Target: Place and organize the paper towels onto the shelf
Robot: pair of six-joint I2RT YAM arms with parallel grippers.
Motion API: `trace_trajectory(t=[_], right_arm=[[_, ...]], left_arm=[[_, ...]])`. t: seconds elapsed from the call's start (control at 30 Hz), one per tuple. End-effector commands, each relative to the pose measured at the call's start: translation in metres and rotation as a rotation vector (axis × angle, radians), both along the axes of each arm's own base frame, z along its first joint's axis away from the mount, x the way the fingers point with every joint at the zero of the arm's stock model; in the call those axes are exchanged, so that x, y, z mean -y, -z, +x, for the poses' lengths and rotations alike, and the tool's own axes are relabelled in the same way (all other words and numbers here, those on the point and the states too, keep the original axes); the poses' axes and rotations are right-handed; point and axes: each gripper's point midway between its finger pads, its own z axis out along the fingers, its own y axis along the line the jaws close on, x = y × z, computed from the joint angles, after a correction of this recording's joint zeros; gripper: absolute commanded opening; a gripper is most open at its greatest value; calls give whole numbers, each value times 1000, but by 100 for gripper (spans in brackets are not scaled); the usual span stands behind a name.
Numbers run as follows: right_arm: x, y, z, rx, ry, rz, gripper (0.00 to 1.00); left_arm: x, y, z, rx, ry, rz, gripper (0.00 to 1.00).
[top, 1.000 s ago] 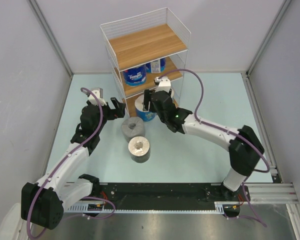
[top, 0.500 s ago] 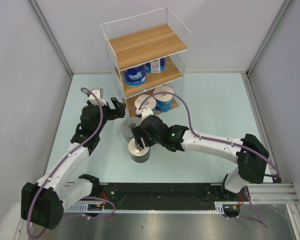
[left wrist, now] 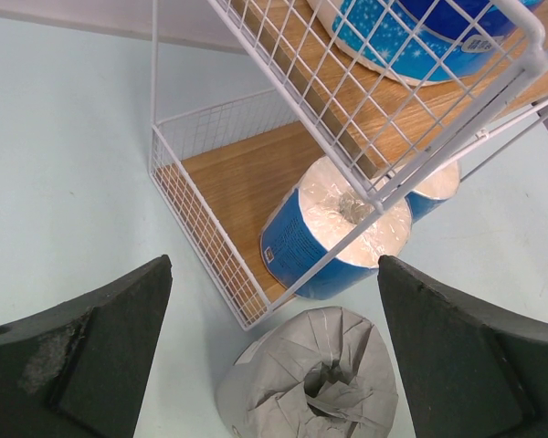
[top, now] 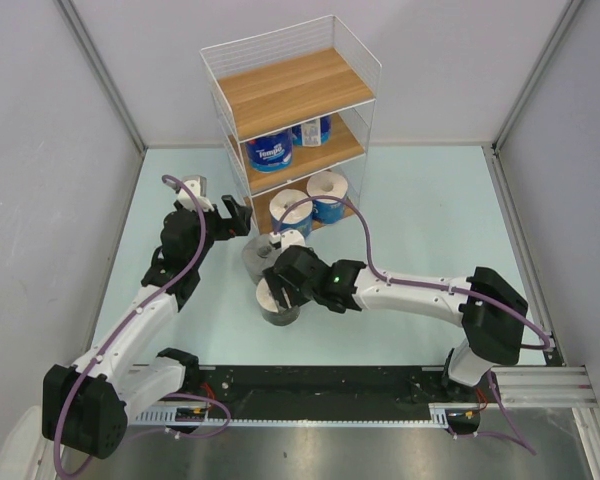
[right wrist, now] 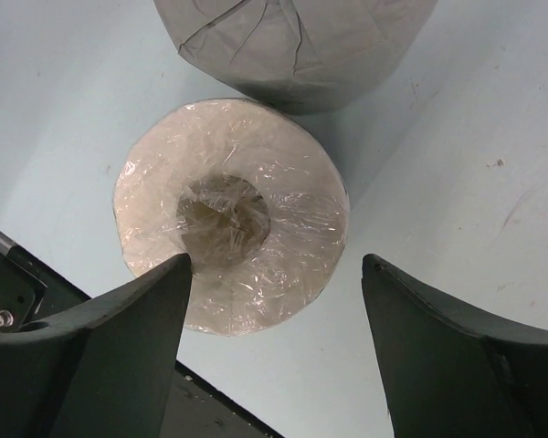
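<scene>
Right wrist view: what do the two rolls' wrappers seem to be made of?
The nearer roll: clear glossy plastic film, judging by the fine wrinkles and glints over the white paper and hollow core. The grey roll: matte, with sharp folded creases, so likely paper, though a dull plastic cannot be ruled out.

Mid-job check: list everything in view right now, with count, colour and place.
shelf: one, white wire with brown boards, far side of the table; top board bare.
blue paper towels: four, two on the middle tier, two on the bottom tier.
grey paper towel: one, on the table just in front of the shelf.
black paper towel: one, on the table, nearer than the grey one.
table: one, pale blue-green.
left end effector: black, open, near the shelf's bottom left corner.
right end effector: black, open, over the black paper towel.
</scene>
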Motion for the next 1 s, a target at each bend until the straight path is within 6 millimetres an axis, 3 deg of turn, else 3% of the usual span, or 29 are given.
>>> trace_trajectory(t=[0.0, 0.27, 0.63, 0.9, 0.97], right_arm=[[3, 6, 9, 25, 69, -7, 79], [1, -9, 17, 59, 110, 56, 79], [16, 18, 29, -8, 206, 9, 74], [4, 27, 24, -47, 155, 28, 67], [1, 25, 22, -51, 137, 38, 61]], left_arm=[[4, -25, 4, 53, 12, -43, 100], [3, -25, 4, 55, 8, -42, 100], [5, -20, 7, 41, 13, -41, 100], [5, -20, 7, 41, 10, -41, 100], [5, -20, 7, 41, 10, -40, 100]])
